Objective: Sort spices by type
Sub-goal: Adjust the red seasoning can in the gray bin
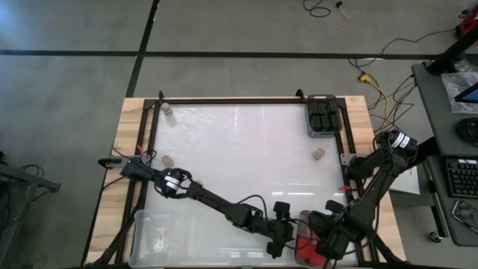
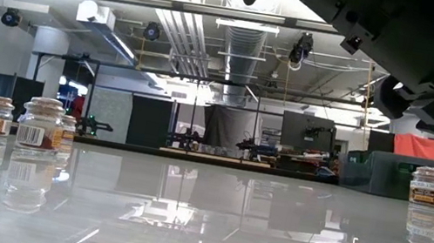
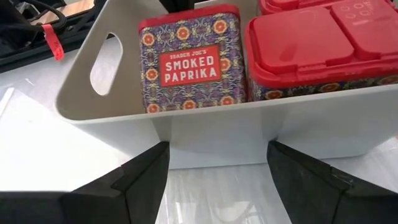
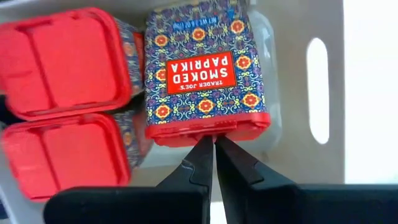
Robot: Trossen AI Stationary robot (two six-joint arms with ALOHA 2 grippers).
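- paprika tin (image 4: pixel 199 74): red-lidded, patterned blue, lying in the white bin (image 3: pixel 205 134) beside two red-topped tins (image 4: pixel 62 62);
- right claw (image 4: pixel 213 144) pinched together at its lid; left claw (image 3: pixel 217 165) wide, just outside the bin.

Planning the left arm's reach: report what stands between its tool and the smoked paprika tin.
The bin's white wall stands between the open left tool and the smoked paprika tin, which sits inside the bin. The shut right tool is also at that tin's red top.
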